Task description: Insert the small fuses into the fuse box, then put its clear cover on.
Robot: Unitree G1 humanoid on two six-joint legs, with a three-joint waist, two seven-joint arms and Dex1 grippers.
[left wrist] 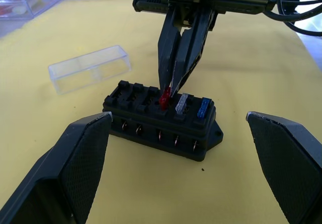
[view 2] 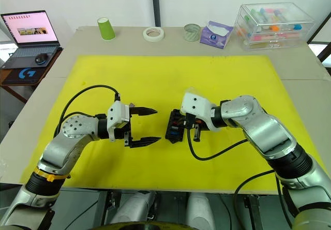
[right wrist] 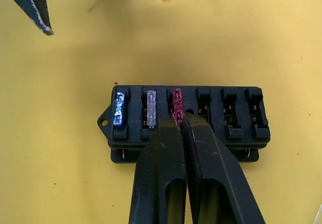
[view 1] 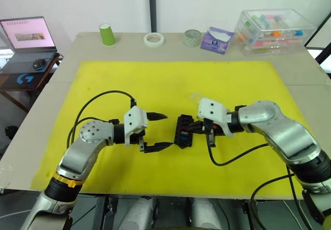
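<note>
right wrist view looks straight down on the fuse box [right wrist: 187, 126], where the right gripper [right wrist: 180, 121] has its two fingers clenched together on the red fuse [right wrist: 176, 101], which stands in the third slot along from the blue fuse [right wrist: 119, 109] and the grey fuse [right wrist: 151, 108]. the three slots beyond it are empty. to finish this insertion well, i judge the fuse should be pushed straight down along the slot with no sideways twist, then let go only when its top sits level with its two neighbours; the box looks light, so a slanted push may slide it on the yellow mat [view 1: 155, 80].

in the left eye view the box lies near the mat's centre, the left gripper [view 1: 158, 132] waiting at its 9 o'clock with jaws released and nothing between them, well placed to brace the box if needed. the clear cover [left wrist: 90, 68] lies on the mat just beside the box, empty and upturned. at about 1 o'clock, off the mat, a large clear storage box [view 1: 274, 31] holds mixed coloured items.
</note>
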